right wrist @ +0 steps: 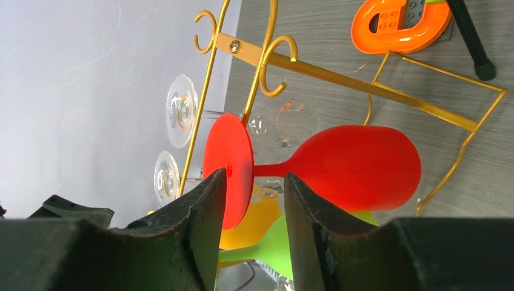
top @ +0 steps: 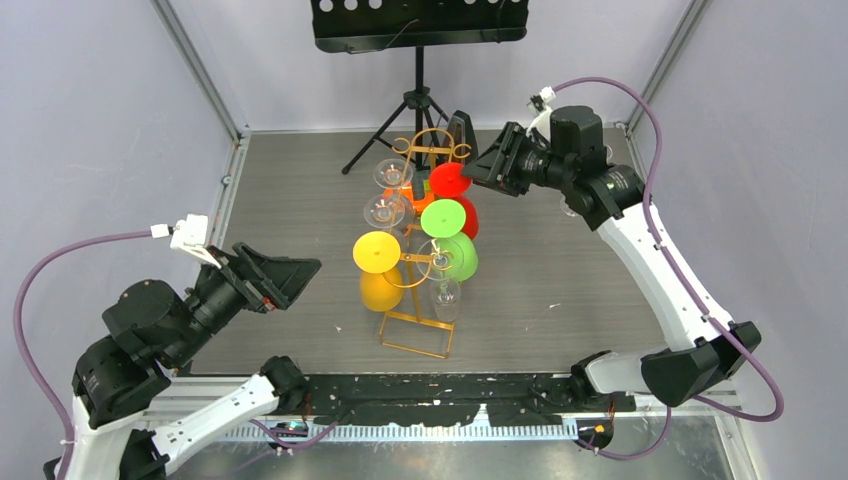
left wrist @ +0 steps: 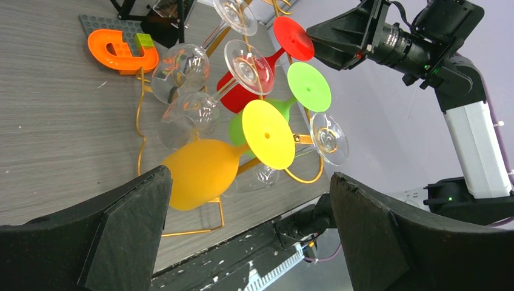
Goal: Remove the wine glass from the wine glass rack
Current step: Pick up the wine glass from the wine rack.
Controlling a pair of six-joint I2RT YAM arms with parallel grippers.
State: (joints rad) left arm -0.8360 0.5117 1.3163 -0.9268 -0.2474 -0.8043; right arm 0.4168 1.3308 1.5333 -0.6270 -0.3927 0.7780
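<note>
"Top external view: what does it give that the wrist views don't?" Ana asks.

"The whole wine glass rack (top: 413, 347), standing mid-bench. A yellow glass (top: 377, 252), a green glass (top: 443, 217) and clear glasses (top: 392, 172) hang from it bowl-down. A music stand (top: 418, 25) is behind it, and there's an arm on either side," Ben says.

"And the red wine glass (right wrist: 357, 167)?"

"It hangs from the rack's right rail, near the far end. Only the right wrist view shows it close: the round foot is just beside a rail and the bowl is off to the right."

"Left wrist?"

"It looks across the rack at the right arm. It also shows an orange block (left wrist: 121, 51) on a grey studded plate (left wrist: 100, 24), by the rack's base."

"Surface and room?"

"The bench (top: 560, 270) is grey wood-grain. Plain pale walls close it in on three sides."

"Grippers?"

"The right gripper (right wrist: 253, 188) is partly apart, with its fingers either side of the red foot's lower rim. One finger looks to be against the disc, but I cannot tell whether it presses. A gap shows at the other finger, so nothing is clamped. The left gripper (left wrist: 250, 176) gapes wide and holds nothing, well apart from the rack."
</note>
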